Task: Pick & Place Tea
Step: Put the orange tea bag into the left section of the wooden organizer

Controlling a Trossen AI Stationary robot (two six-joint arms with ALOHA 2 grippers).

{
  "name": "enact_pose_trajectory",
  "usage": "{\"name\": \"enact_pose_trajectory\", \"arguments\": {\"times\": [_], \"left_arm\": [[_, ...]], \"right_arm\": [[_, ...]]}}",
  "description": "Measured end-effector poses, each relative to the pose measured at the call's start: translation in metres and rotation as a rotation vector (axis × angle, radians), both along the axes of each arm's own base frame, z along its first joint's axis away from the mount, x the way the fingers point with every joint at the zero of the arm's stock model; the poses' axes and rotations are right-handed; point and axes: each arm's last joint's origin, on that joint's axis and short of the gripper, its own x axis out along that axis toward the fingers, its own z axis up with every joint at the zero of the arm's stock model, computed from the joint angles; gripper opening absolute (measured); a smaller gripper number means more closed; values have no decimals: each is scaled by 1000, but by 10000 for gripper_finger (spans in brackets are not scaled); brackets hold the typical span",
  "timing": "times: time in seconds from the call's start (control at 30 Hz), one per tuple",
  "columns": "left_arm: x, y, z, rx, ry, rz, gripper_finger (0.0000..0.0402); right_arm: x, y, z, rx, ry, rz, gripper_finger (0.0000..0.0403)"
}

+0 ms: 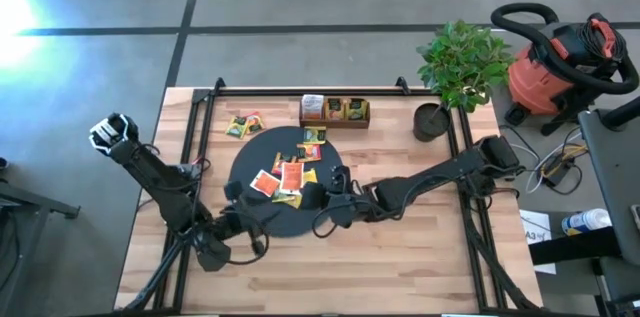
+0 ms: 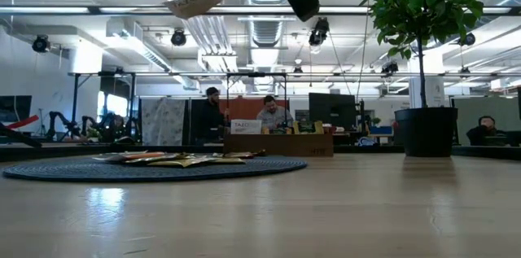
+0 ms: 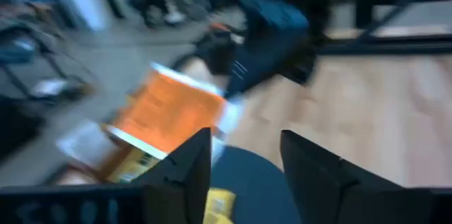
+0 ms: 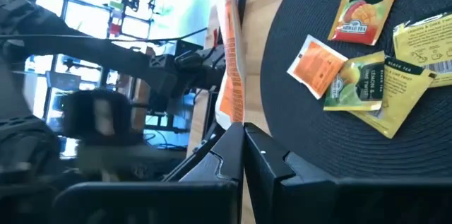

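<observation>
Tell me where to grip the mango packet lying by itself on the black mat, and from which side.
The mango packet lies flat on the black mat with nothing overlapping it. Probably come straight down from above and pinch its thin edge on the side away from the lemon packets, where bare mat leaves finger room. The right gripper is shut on an orange packet.

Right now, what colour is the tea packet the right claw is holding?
Orange. The packet, pinched edge-on in the right claw, shows best in the right wrist view.
</observation>
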Motion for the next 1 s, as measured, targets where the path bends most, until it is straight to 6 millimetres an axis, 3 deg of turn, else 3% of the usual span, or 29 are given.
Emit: {"name": "enact_pose_trajectory", "arguments": {"times": [0.13, 0.47, 0.67, 1.0], "left_arm": [[2, 3, 4, 72, 17, 28, 187], [14, 11, -22, 204, 165, 53, 190], [19, 16, -27, 348, 186, 148, 190], [28, 29, -30, 377, 212, 215, 187]], "right_arm": [[2, -6, 0, 10, 0, -5, 8], [8, -17, 3, 33, -34, 21, 8], [9, -19, 4, 44, -40, 33, 8], [10, -21, 4, 59, -40, 46, 8]]}}
